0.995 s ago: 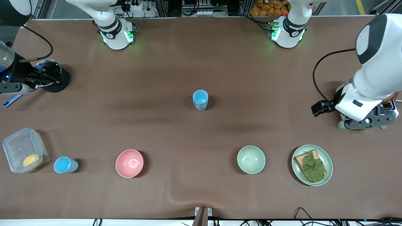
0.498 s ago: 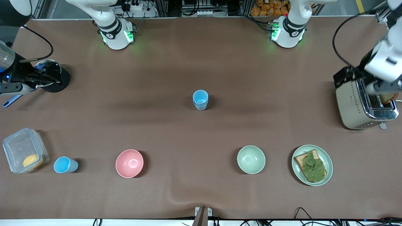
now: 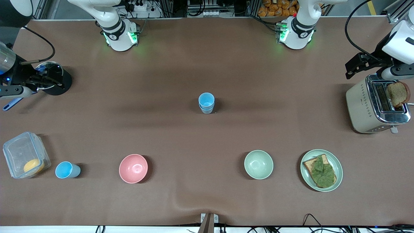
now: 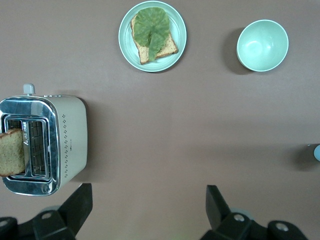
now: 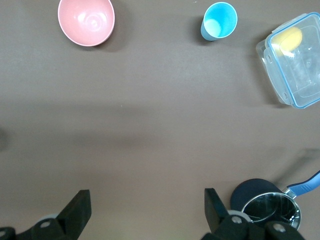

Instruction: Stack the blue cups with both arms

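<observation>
Front view: the lone sky-blue cup [image 3: 67,170] stands upright between lidded container [image 3: 26,159] and pink bowl [image 3: 133,168], nearest the open right gripper [image 5: 145,210]; stacked cups [image 3: 206,103] sit mid-table, the open left gripper [image 4: 147,210] by the toaster [image 3: 376,107].

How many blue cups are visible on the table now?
3. Two are nested in a stack at the table's middle. One single blue cup stands nearer the front camera, between the clear container and the pink bowl. More could be hidden inside the stack.
</observation>
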`<state>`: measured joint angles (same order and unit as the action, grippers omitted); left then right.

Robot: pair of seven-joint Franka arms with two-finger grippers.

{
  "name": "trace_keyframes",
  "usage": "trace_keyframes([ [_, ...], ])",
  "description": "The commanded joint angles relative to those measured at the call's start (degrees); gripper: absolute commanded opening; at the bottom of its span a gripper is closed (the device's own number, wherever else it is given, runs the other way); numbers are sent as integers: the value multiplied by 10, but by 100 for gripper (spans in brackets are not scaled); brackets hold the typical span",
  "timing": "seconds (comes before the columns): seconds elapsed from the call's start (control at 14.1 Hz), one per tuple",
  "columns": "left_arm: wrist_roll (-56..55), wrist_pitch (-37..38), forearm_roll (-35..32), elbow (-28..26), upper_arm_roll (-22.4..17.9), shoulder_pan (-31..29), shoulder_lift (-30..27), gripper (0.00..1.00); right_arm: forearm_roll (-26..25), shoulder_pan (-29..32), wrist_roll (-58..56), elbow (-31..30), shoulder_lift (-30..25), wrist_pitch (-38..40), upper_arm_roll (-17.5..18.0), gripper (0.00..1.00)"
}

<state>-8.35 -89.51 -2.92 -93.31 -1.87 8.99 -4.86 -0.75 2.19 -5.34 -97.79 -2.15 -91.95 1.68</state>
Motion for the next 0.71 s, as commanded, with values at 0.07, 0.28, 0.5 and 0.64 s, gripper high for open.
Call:
trace_keyframes([
  [0.07, 53, 7, 22, -3, -1, -3, -7, 100, 7, 8, -7, 0, -4, 1, 9, 100],
  [0.28, 49, 46, 59, 2, -1, -2, -7, 100, 7, 12, -7, -1, -4, 5, 9, 100],
  [0.5, 48, 50, 58, 6, -2, -2, -6, 100, 7, 10, -7, 0, -4, 4, 9, 100],
  [0.64, 46, 53, 53, 23, -7, 1, 4, 100, 7, 6, -7, 0, -5, 9, 10, 100],
])
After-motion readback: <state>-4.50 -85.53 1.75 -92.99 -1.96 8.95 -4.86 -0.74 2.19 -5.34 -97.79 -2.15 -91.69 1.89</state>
